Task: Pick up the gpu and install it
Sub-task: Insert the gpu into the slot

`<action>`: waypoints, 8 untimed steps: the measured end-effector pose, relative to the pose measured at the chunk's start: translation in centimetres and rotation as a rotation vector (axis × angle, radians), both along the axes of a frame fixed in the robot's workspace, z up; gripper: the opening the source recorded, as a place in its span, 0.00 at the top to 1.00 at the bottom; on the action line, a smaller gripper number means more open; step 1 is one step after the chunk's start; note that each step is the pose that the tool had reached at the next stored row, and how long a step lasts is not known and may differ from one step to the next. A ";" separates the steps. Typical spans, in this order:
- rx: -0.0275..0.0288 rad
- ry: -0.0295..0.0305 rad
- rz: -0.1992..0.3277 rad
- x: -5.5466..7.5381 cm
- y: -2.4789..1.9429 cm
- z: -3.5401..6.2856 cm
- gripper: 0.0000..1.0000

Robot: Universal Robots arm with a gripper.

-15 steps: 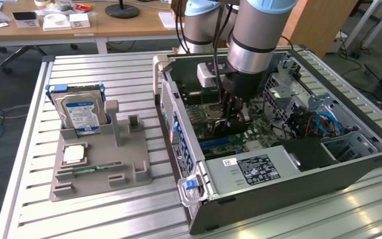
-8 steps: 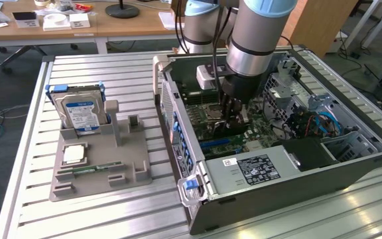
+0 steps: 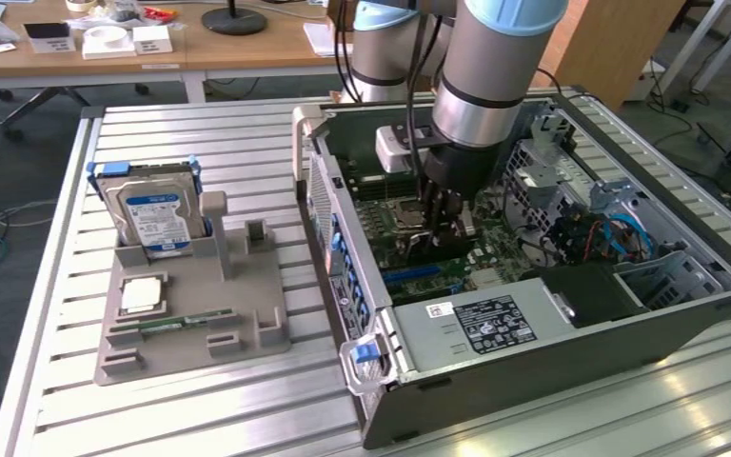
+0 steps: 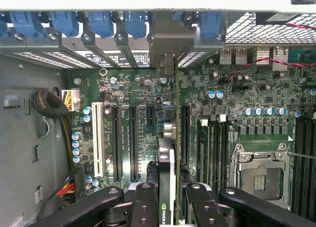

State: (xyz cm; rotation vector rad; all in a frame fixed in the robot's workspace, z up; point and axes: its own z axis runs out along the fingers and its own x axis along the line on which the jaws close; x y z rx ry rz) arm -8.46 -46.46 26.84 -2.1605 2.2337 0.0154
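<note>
Pincer [image 4: 167, 200] clenched on gpu [image 4: 167, 153]: thin dark card, edge-on, silvery bracket.

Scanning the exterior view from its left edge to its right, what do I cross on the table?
Hard drive standing in the grey holder tray → white handle of the open computer case → pincer with the gpu over the motherboard → blue cables.

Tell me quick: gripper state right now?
Gripper: closed on the gpu, held edge-on above the motherboard inside the computer case.
</note>
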 end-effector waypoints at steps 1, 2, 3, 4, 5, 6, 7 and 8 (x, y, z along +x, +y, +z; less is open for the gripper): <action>0.0005 -0.0003 0.000 0.0 0.01 -0.11 0.73; 0.0002 -0.0001 0.000 0.0 0.00 -0.21 0.73; -0.0001 0.0000 0.000 0.0 0.00 -0.30 0.73; 0.0001 -0.0001 0.000 0.0 0.00 -0.39 0.73; -0.0001 0.0000 0.000 0.0 0.00 -0.41 0.73; -0.0002 0.0001 0.000 0.0 0.00 -0.41 0.73; -0.0002 0.0001 0.000 0.0 0.00 -0.41 0.73; -0.0002 0.0001 0.000 0.0 0.00 -0.41 0.73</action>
